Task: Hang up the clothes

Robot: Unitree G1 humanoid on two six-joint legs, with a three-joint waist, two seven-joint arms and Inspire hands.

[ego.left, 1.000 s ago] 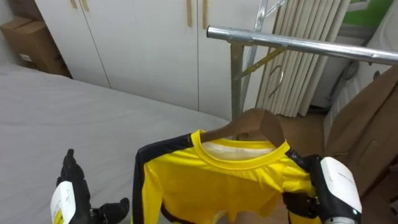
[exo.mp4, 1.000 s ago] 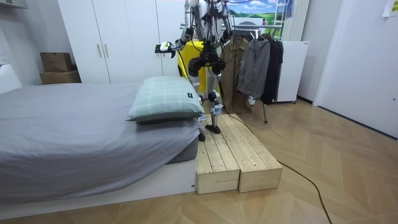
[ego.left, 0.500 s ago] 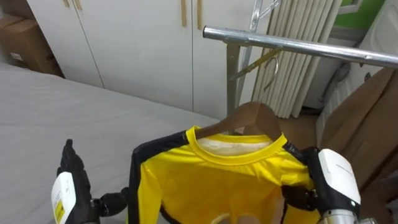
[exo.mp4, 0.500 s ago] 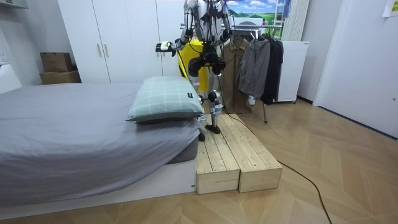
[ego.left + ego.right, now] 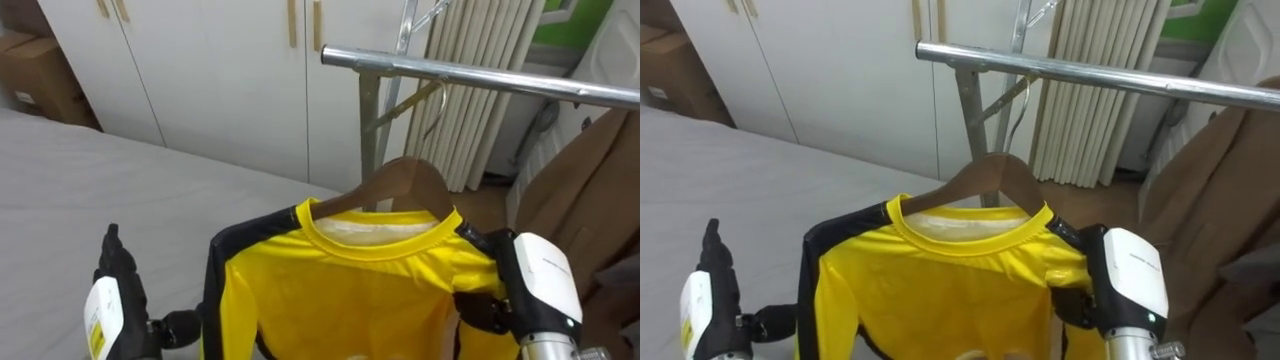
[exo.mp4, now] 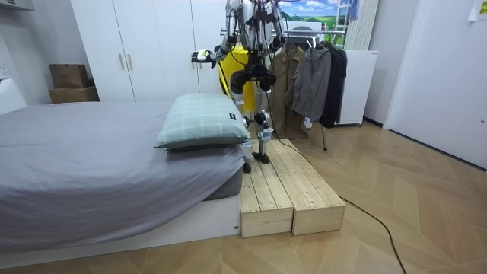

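The left hand (image 5: pixel 113 300) is raising straight, spread fingers beside the sleeve. The right hand (image 5: pixel 538 285) is pinching the yellow shirt (image 5: pixel 350 290) at its shoulder, lifting its hanger (image 5: pixel 400 185) toward the rail (image 5: pixel 480 77) above, likely for hooking.

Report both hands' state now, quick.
Left hand: open, fingers straight, holding nothing.
Right hand: closed on the yellow black-trimmed shirt at its shoulder.
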